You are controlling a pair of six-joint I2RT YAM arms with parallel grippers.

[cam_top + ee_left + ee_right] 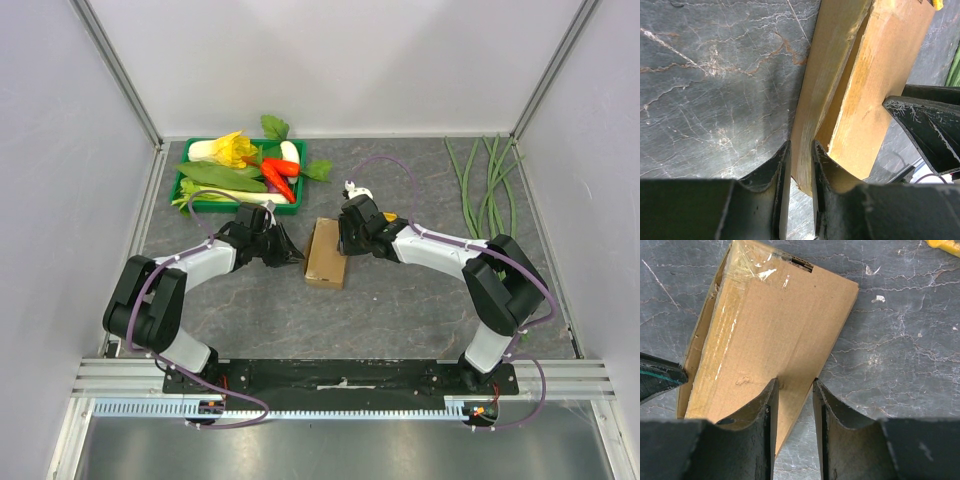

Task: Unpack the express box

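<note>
1. Step in hand, by my reading: peeling open the long side of the express box [326, 253], one arm pulling and the other steadying.
2. Left gripper [801, 150]: fingers drawn together, still closing on the thin edge of the box's side flap [812, 85]. A dark gap shows between flap and box body, so the seam is partly lifted.
3. Right gripper [794, 390]: fingers close, a narrow slot between them, sitting over the top face near the box's right edge. Cannot tell whether it pinches cardboard or only presses down.
4. To do it well: draw the flap outward and up along its fold, slowly, so the card doesn't tear. Keep the right arm bearing down so the box doesn't slide on the bench [400, 310]. Clear tape [757, 265] at the far end may resist.
5. Position: the box lies flat mid-bench, long axis running away from the bases. It sits between the two grippers, left at its left flank, right at its far right corner.
</note>
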